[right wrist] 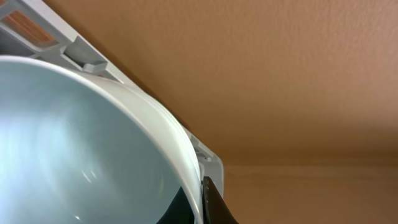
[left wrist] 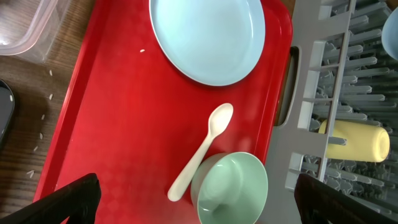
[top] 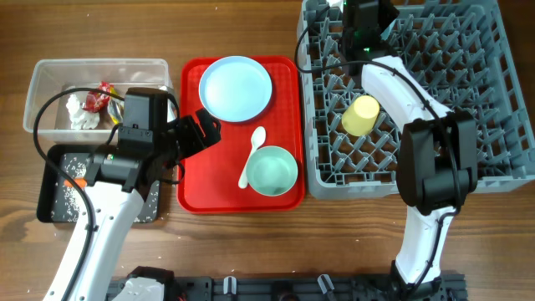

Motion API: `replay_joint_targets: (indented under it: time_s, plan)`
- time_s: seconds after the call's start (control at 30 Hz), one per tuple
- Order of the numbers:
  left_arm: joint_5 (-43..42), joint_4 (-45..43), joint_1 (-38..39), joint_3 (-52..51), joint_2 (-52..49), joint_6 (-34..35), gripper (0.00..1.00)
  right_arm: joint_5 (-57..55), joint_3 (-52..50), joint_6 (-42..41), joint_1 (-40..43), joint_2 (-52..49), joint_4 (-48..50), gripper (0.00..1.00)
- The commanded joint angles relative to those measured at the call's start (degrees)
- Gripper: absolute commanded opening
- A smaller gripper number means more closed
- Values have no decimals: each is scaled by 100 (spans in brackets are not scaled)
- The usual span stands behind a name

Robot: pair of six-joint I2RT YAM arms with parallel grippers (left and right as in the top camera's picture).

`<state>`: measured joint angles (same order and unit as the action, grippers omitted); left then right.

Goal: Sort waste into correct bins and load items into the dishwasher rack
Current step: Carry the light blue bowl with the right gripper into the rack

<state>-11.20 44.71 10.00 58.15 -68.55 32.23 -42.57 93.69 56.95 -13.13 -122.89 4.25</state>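
Far left, the tub [top: 50, 65] holds the tissue [top: 78, 111] and a red wrapper [top: 99, 99], so it looks to be the bin for dry rubbish. Just below it, the black tray [top: 42, 197] carries scattered rice [top: 67, 196] and a small orange bit, likely the carrot [top: 77, 182], which suggests it takes the food scraps. The left arm crosses above that tray, and the left gripper [top: 207, 127] hovers over the left edge of the red tray [top: 191, 180]. Its jaws are spread wide and hold nothing. Its wrist view looks down on the dishes, so it seems poised to pick the next one. On the red tray the plate [top: 236, 88] lies flat at the far end. The spoon [top: 251, 159] lies nearer, its handle touching the green bowl [top: 273, 170], which stands upright at the near right corner. None of the three is loaded yet. To the right, the rack [top: 493, 100] has the cup [top: 361, 115] lying on its side among the pegs, probably so it drains. The right gripper [top: 364, 25] sits over the rack's far left corner. Its wrist view shows the jaws closed on the rim of the blue bowl [right wrist: 81, 143], one dark finger inside and one outside. A rim pinch suits so wide a bowl. The bowl is tilted against the rack wall, apparently being set between pegs, though whether it already rests there cannot be told.
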Motion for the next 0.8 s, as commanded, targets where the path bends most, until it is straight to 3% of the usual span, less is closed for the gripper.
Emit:
replay_joint_targets:
  time_s: [0.0,0.57,0.77]
  plan:
    - [35,-13,-26,122,107,-44,100,186,-35,-157,-76,-140,-175,4]
    - [35,-13,-26,122,105,-44,100,459,-42,-118,-144,-142,-22,5]
    - [35,-13,-26,122,107,-46,100,514,-42,798,-144,-240,372,5]
